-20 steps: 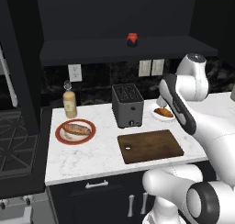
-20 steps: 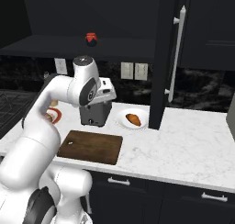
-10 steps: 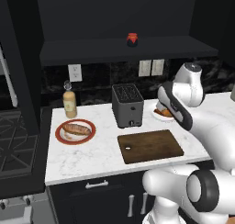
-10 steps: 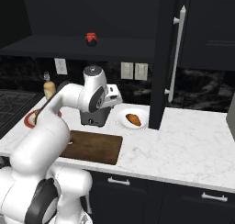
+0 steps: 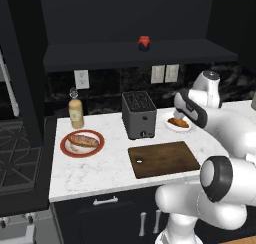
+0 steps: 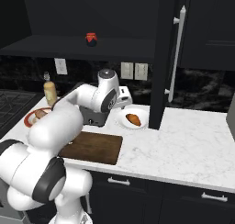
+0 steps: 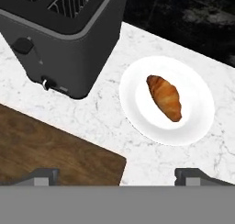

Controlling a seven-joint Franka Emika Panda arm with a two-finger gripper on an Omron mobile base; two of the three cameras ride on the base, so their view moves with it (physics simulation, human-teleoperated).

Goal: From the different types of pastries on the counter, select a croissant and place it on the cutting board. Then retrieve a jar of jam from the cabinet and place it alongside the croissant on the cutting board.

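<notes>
One croissant [image 7: 164,98] sits mid-plate [image 7: 193,126], bare rim all around.

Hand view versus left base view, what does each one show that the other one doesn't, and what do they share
Hand view alone: the gripper, fingertips wide apart above the counter. Left base view alone: the jar of jam on the cabinet ledge, the tan bottle and the roll on its red plate. Both: the croissant on its white plate, the toaster and the bare cutting board.
</notes>
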